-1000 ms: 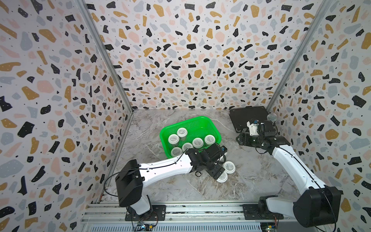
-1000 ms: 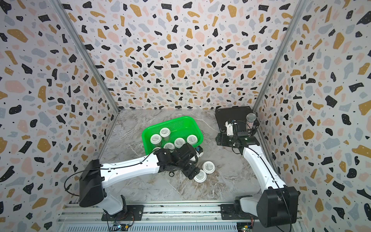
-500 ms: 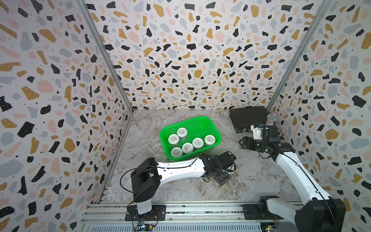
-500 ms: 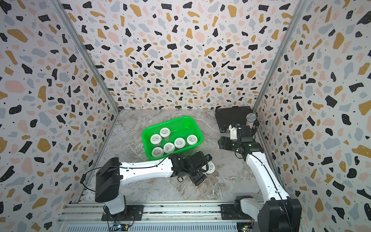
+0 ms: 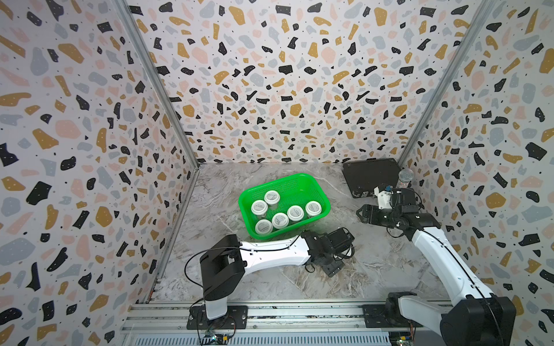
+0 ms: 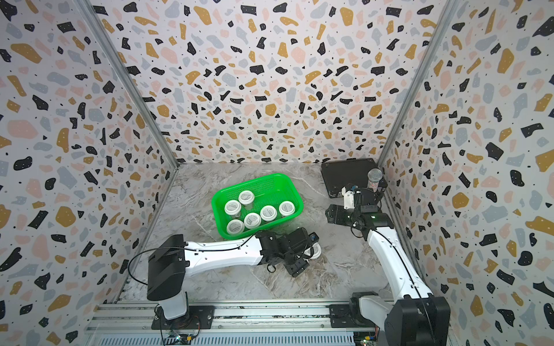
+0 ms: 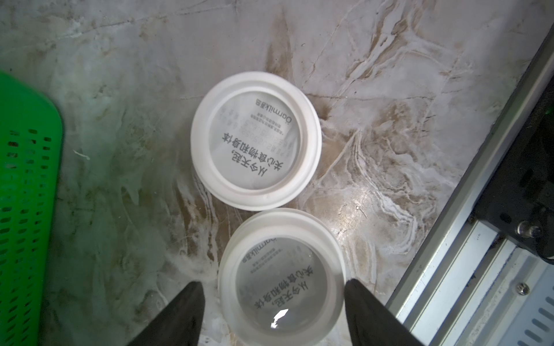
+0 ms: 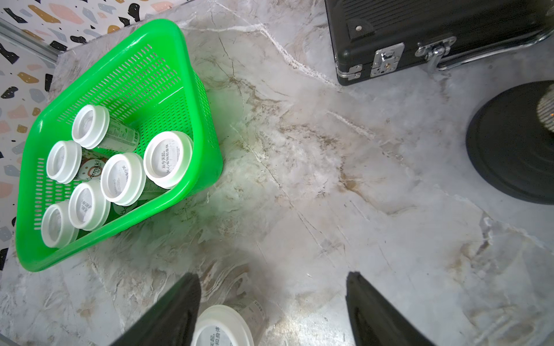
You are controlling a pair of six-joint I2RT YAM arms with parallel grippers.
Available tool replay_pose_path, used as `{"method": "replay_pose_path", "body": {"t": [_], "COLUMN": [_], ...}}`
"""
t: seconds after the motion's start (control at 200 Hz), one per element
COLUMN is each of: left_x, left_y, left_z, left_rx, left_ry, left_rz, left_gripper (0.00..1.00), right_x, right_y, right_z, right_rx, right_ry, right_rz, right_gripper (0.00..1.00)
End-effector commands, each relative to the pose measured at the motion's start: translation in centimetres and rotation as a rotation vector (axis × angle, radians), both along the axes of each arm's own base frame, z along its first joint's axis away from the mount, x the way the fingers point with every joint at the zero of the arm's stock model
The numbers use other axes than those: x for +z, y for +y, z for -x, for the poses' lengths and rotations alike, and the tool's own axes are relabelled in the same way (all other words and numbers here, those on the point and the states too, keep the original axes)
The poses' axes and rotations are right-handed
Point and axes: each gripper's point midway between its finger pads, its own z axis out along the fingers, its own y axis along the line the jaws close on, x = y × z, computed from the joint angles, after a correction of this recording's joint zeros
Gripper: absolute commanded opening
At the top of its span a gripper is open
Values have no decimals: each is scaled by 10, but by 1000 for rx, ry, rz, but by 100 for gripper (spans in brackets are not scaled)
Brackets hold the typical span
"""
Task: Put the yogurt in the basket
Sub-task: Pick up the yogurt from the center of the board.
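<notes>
Two yogurt cups with white lids stand side by side on the marble table in the left wrist view. My left gripper is open and straddles the nearer cup: one finger is at its rim, the other a small gap away. The second cup stands just beyond it. A top view shows only a sliver of a cup beside the left wrist. The green basket holds several yogurt cups. My right gripper hovers open and empty to the right of the basket.
A black case lies at the back right. Beside it, by the right wall, a microphone stands on a round black base. The aluminium front rail runs close to the two loose cups. The basket's corner is near them.
My left arm has swung right and come down over the two loose cups, hiding them from above, and its jaws have narrowed. The right gripper has drifted slightly.
</notes>
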Motion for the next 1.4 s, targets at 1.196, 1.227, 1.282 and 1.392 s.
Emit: {"method": "replay_pose_path", "body": {"t": [1.196, 1.227, 1.282, 1.392], "left_x": [51, 58, 70, 101], "left_y": [6, 7, 9, 19], "left_z": [-13, -16, -23, -44], "left_rx": [39, 47, 65, 122], "left_ry": [-99, -106, -117, -128], "left_rz": [139, 161, 198, 302], "left_gripper": [72, 72, 73, 73], "right_x": [-6, -6, -6, -5], "right_y": [0, 0, 0, -1], "right_z": [1, 1, 2, 2], "right_rx": [16, 15, 16, 14], "right_ry": [14, 15, 14, 12], "right_rz": [5, 6, 6, 7], "right_gripper": [81, 81, 81, 81]}}
